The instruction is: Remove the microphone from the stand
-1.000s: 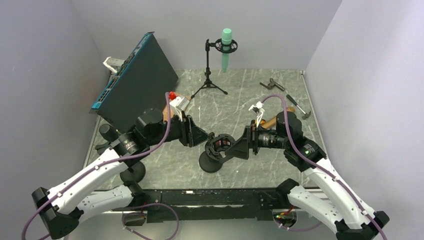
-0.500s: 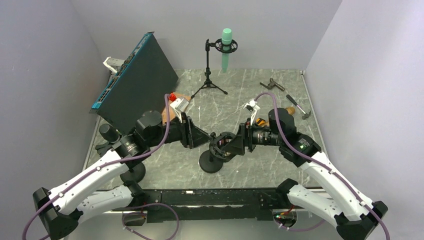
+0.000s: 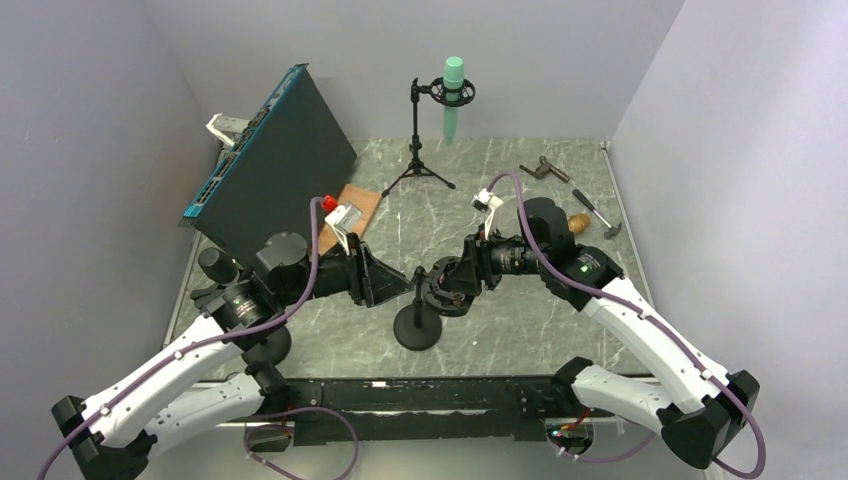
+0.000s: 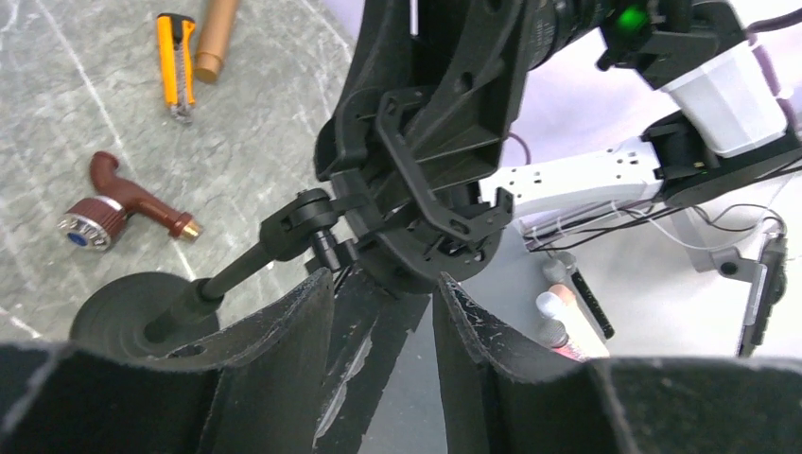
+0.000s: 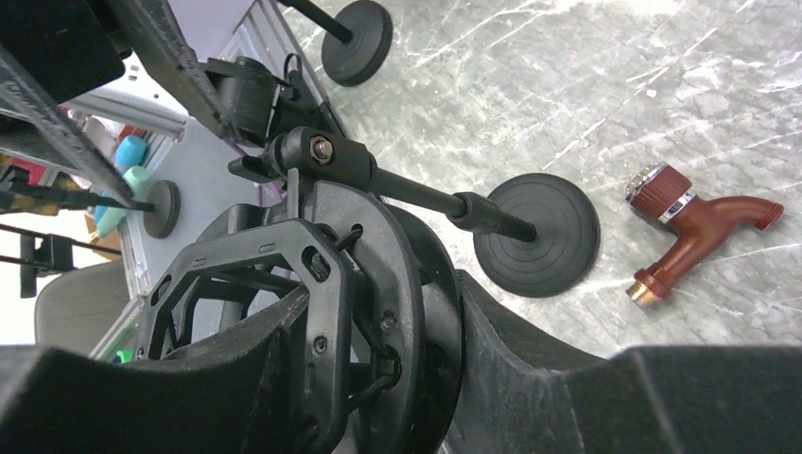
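A black stand with a round base point(image 3: 418, 328) carries a black ring shock mount point(image 3: 445, 285) near the table's front middle. My right gripper point(image 3: 452, 280) comes in from the right, and its jaws press on both sides of the mount point(image 5: 322, 255). From the left, my left gripper point(image 3: 408, 283) reaches the mount's underside. The left gripper's point(image 4: 383, 284) jaws are partly open beside the mount's stand arm and hold nothing. The right gripper point(image 5: 383, 293) hides most of the mount's inside.
A green microphone point(image 3: 452, 95) hangs in a tripod stand at the back. A large dark panel point(image 3: 275, 160) leans at the left, beside a wooden board point(image 3: 350, 205). A brown tap fitting point(image 5: 695, 232) and a yellow knife point(image 4: 175, 61) lie by the base. Tools point(image 3: 545, 168) lie back right.
My right gripper has moved left onto the shock mount and closed from wide open. The left arm has drawn slightly toward the front, uncovering the wooden board.
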